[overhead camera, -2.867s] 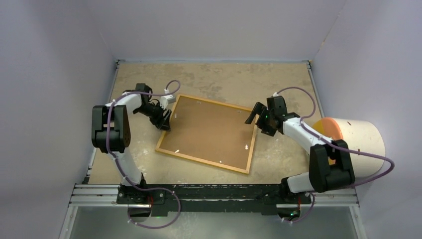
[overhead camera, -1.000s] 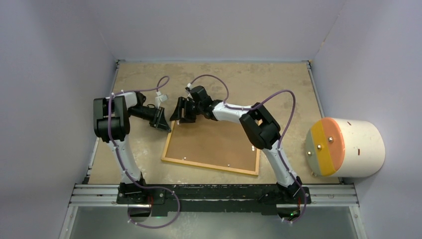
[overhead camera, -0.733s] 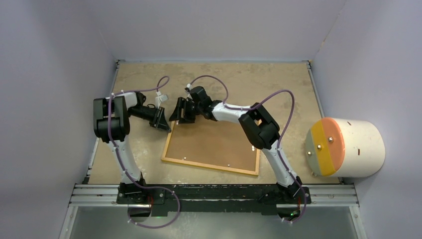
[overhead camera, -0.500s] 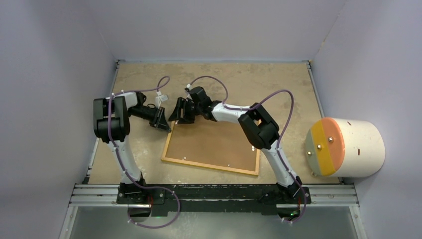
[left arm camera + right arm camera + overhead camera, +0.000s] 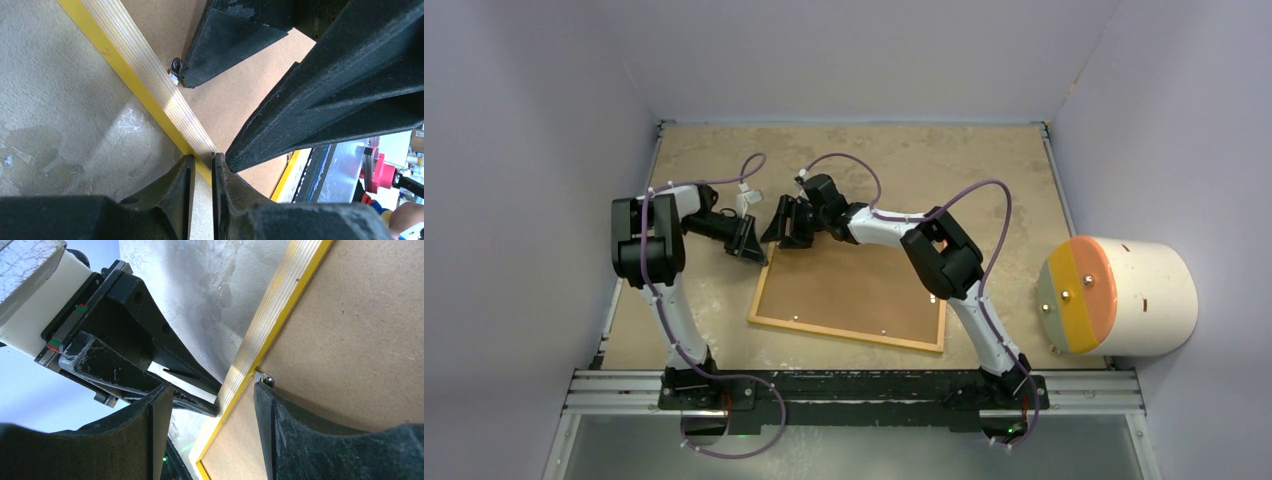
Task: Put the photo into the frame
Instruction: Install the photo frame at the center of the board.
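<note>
– Left gripper point(image 5: 203, 160) state needed, can it be told from the wrist cam?
– Yep, its fingers are seen pinched nearly together on the frame point(image 5: 844, 334) rail, with the yellow edge nipped right at the tips. Contact is made at the frame's 10 o'clock corner in the overhead view.
– And the right gripper point(image 5: 211, 390)?
– Jaws are partly closed, nothing held. It's parked at roughly 11 o'clock of the frame, just beside the left one. One finger is hung outside the rail over the table point(image 5: 904, 165), the other is set over the backing board point(image 5: 854, 285), its tip just beside a small metal tab point(image 5: 267, 381). Whether the board is touched can't be told.
– Where's the frame sat?
– It's laid flat, back side up, mid-table, with the board fitted inside it. The wood-brown rail is on top and yellow is shown at the outer edge. A white drum point(image 5: 1144, 295) with an orange and yellow end is laid well apart at its 3 o'clock.
</note>
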Robot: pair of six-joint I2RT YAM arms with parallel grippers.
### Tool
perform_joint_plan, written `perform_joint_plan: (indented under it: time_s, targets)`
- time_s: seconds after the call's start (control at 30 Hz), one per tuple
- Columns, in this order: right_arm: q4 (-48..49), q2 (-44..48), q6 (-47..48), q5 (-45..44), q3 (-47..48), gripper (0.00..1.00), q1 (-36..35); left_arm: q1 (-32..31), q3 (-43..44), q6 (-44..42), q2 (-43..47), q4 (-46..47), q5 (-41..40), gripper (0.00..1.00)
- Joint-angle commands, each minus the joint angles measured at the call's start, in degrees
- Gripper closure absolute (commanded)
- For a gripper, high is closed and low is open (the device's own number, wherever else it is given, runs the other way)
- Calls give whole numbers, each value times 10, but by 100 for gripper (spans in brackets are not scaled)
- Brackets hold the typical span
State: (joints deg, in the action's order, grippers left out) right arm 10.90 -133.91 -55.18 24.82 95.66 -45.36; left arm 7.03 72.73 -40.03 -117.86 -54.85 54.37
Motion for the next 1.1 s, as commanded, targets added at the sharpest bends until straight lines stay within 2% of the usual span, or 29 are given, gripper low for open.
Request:
perform_joint_plan:
  time_s: [0.0,0.4,0.53,0.67,0.77,0.93,1.07]
  targets:
    - [-8,-21,-3,-17,18,37,-5,-14,-16,-30,7,35,-47,80]
    - [2,-13,-4,-10,23,37,-4,-13,-19,-32,13,33,-49,80]
    - [9,41,5,-3,-15,31,15,-11,-9,-46,16,17,-51,78]
    - [2,154,22,-20,-108,18,67,-2,12,-70,20,-12,-57,72]
    - [-41,254,42,-80,-200,10,134,5,31,-86,23,-26,-79,69]
    - [-132,412,71,-227,-357,5,262,-4,23,-100,39,-11,-130,65]
    - [-171,497,91,-314,-426,4,331,-37,-26,-100,62,28,-184,65]
